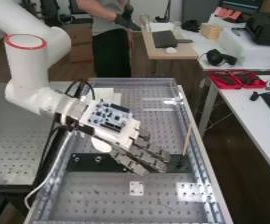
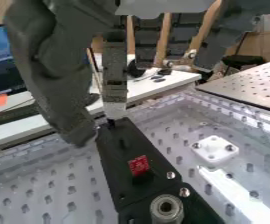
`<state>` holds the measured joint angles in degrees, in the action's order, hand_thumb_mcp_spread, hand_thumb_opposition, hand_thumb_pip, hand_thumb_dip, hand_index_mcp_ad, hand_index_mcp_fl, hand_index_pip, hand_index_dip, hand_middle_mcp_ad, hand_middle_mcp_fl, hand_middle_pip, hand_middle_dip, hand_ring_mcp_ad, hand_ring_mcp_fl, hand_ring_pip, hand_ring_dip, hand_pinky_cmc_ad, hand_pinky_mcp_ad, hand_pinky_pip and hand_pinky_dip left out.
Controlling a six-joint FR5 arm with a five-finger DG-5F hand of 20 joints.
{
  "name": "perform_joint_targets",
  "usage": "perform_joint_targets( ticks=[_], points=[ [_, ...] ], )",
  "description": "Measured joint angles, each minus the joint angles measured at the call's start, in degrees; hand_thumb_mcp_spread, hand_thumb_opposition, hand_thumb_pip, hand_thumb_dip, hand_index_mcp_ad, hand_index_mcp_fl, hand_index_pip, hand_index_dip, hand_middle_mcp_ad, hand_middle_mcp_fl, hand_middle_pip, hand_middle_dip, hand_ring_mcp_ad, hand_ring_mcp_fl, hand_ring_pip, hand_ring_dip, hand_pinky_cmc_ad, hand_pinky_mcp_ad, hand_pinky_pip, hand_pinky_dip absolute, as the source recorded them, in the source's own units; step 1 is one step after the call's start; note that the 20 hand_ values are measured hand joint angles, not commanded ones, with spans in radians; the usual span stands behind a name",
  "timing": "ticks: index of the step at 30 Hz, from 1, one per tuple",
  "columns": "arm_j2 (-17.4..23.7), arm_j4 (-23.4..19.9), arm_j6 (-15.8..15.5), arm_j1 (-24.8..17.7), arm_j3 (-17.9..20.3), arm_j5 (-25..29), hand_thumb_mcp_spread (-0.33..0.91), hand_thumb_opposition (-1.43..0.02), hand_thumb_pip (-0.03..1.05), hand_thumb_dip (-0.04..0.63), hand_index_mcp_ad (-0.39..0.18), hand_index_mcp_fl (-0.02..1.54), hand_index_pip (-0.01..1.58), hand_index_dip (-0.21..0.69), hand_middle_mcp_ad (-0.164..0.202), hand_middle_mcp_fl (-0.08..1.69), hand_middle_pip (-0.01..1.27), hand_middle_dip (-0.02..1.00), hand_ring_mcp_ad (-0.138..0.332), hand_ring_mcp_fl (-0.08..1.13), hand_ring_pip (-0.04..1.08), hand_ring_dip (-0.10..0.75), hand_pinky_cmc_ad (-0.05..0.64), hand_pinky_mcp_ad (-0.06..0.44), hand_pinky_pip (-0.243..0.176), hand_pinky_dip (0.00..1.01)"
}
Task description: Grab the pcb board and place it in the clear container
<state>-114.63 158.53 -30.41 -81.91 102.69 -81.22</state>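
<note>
The dark grey hand (image 1: 140,154) is over the middle of the perforated bench, its fingers extended toward the black bar (image 1: 92,162). A blue-and-white circuit board (image 1: 110,116) rests on the back of the hand, near the wrist. In the wrist view, the hand (image 2: 56,75) has its thumb and a slim finger above one end of the black bar (image 2: 121,141). Nothing is held between the fingers. A see-through panel (image 1: 135,82) edges the bench's far end.
On the bench are a small white plate (image 1: 137,188) and, by the right rail, an upright wooden stick (image 1: 187,139). The bar carries a red part (image 2: 139,165) and a metal post (image 2: 166,208). Red trays (image 1: 225,80) stand on the side table.
</note>
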Motion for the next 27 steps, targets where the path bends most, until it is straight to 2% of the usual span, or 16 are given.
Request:
perform_joint_targets(
  ticks=[2,10,22,27],
  points=[
    [-0.53,-0.23,-0.05,0.12,-0.24,-0.39,0.44,-0.85,0.63,0.260,-0.042,0.04,1.48,0.157,0.044,0.04,0.14,0.12,0.087,0.00,0.08,0.014,0.262,0.145,-0.075,0.33],
    [-2.01,-1.99,-1.11,0.55,-0.60,-2.15,0.45,-0.87,0.63,0.269,-0.051,0.01,1.56,0.188,0.044,0.05,0.14,0.14,0.089,0.00,0.08,0.012,0.262,0.145,-0.075,0.25],
    [-3.48,-4.06,-6.19,2.03,-1.11,-4.64,0.47,-0.88,0.63,0.269,-0.054,0.01,1.56,0.188,0.044,0.07,0.14,0.16,0.098,0.00,0.08,0.016,0.262,0.141,-0.075,0.24],
    [-4.00,-5.42,-7.36,2.39,-0.90,-5.47,0.48,-0.88,0.63,0.278,-0.054,0.03,1.55,0.188,0.045,0.07,0.14,0.16,0.098,0.00,0.08,0.016,0.262,0.141,-0.075,0.24]
  ],
)
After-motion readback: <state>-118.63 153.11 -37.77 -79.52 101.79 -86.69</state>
